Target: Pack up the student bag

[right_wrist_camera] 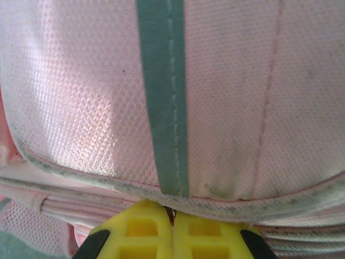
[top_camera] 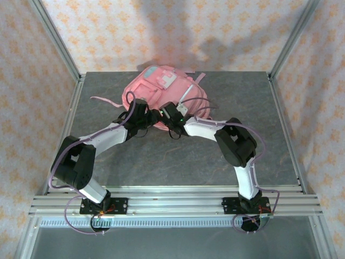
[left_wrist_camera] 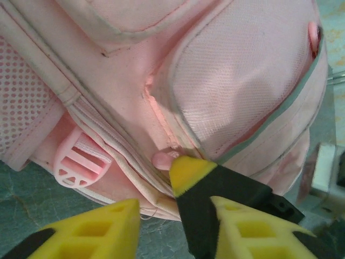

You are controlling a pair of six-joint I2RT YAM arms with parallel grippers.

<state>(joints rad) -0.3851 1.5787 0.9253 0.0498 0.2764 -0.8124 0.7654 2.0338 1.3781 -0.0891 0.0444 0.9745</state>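
The student bag [top_camera: 161, 94] lies in the upper centre of the top view, on the far part of the grey desk [top_camera: 242, 156], with its light blue and white patch [top_camera: 161, 78] turned up and a thin pink strap [top_camera: 102, 100] trailing to the left. Both arms reach in from the bottom of the frame and meet at the near edge of the bag. In the left wrist view the left pincer [left_wrist_camera: 175, 202] has its yellow fingers [left_wrist_camera: 97, 232] spread apart at the bottom of the frame, and they hold nothing. Between them appears the tip of the right pincer [left_wrist_camera: 188, 172], just beside a small pink zip pull [left_wrist_camera: 163, 159]. A pink plastic buckle [left_wrist_camera: 81, 161] sits at the lower left, and a mesh front pocket [left_wrist_camera: 242, 81] with grey-green piping fills the upper right. In the right wrist view the right pincer's fingers are pressed together at the bottom centre, right under the pocket's rim, where a grey-green band [right_wrist_camera: 161, 97] runs down. I cannot tell whether they pinch anything.
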